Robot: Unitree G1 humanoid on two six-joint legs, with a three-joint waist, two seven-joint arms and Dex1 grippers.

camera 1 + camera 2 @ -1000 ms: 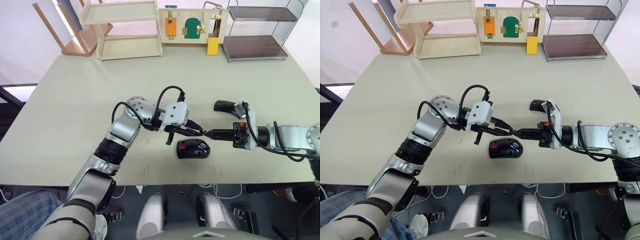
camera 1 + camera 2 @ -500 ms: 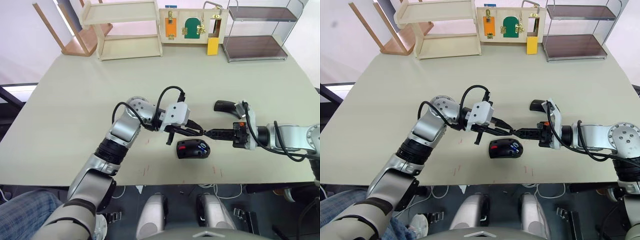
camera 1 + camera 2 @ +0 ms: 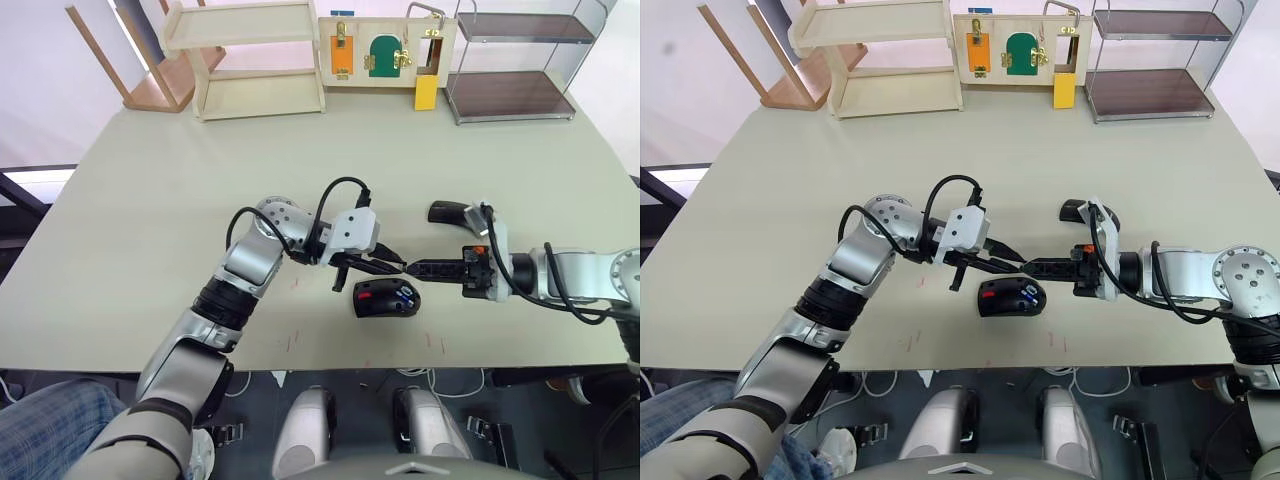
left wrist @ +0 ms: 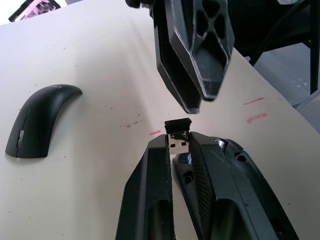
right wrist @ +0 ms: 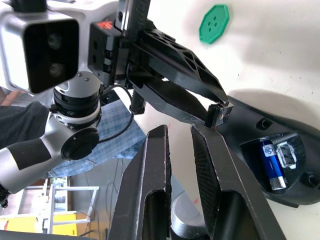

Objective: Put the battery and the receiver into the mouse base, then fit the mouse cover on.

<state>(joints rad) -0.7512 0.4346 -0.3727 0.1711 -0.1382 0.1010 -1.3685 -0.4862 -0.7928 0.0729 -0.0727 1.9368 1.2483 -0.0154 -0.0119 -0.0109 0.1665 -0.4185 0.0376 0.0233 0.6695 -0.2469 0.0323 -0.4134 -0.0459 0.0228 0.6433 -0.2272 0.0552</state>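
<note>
The black mouse base [image 3: 387, 298] lies open near the table's front edge. The blue battery [image 5: 267, 160] sits in its compartment. My left gripper [image 3: 399, 267] hovers just above the base's far side, shut on the small dark receiver [image 4: 177, 135], which sticks out past its fingertips. My right gripper [image 3: 413, 267] points at it tip to tip from the right, a finger's width away. Its fingers [image 5: 202, 135] stand a narrow gap apart with nothing between them. The glossy mouse cover [image 3: 448, 212] rests on the table behind the right gripper.
A green disc [image 5: 214, 22] lies on the table. Along the far edge stand a wooden shelf [image 3: 255, 60], a latch board [image 3: 385, 50] and a metal rack [image 3: 515, 65]. A wooden stool [image 3: 150, 70] is at the far left.
My right gripper has edged slightly left toward the left gripper. The left gripper still holds the receiver over the base.
</note>
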